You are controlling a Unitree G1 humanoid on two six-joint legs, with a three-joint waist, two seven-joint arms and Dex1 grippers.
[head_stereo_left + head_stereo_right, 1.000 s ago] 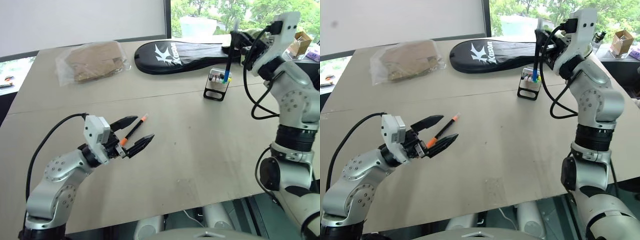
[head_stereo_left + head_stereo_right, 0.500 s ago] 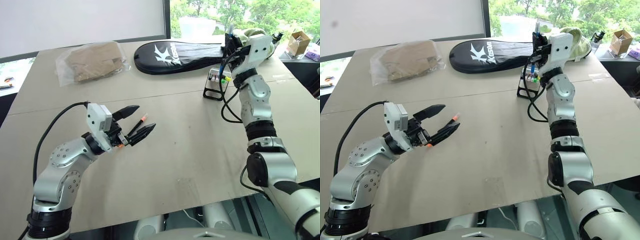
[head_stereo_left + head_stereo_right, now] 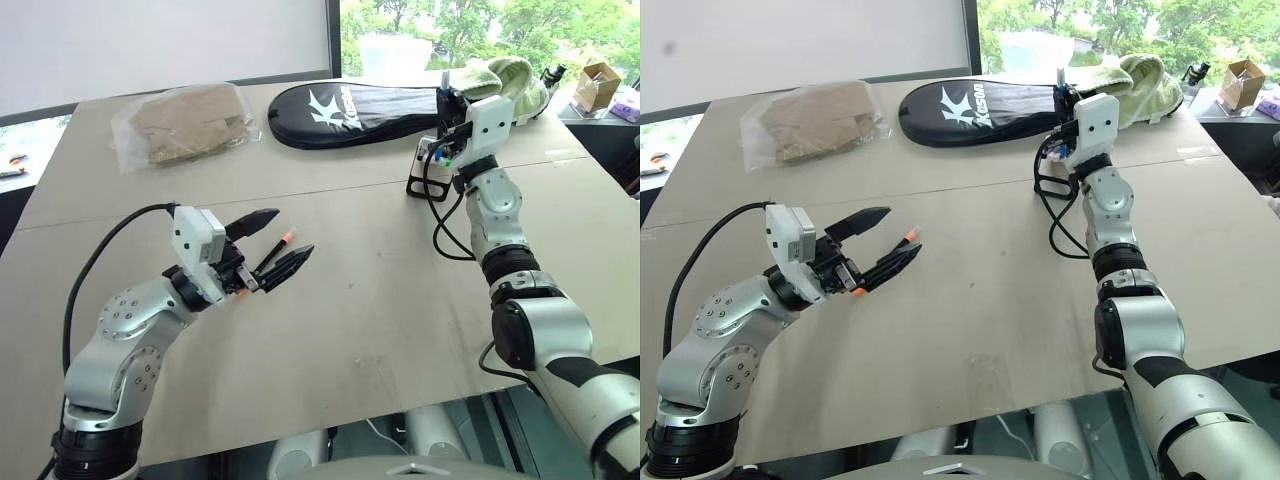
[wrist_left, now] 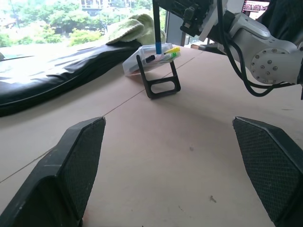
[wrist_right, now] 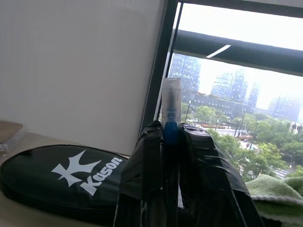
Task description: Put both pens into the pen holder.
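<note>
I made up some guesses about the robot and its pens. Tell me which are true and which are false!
1. The right gripper is shut on the blue pen. True.
2. The orange pen is already in the pen holder. False: it is by the left gripper, far from the holder.
3. The left gripper's fingers are spread wide apart. True.
4. The blue pen lies flat on the table. False: it stands upright, its lower end at the holder.
5. The black bag lies farther back on the table than the holder. True.
6. The holder sits inside the plastic packet. False: the packet lies far to the left of it.
</note>
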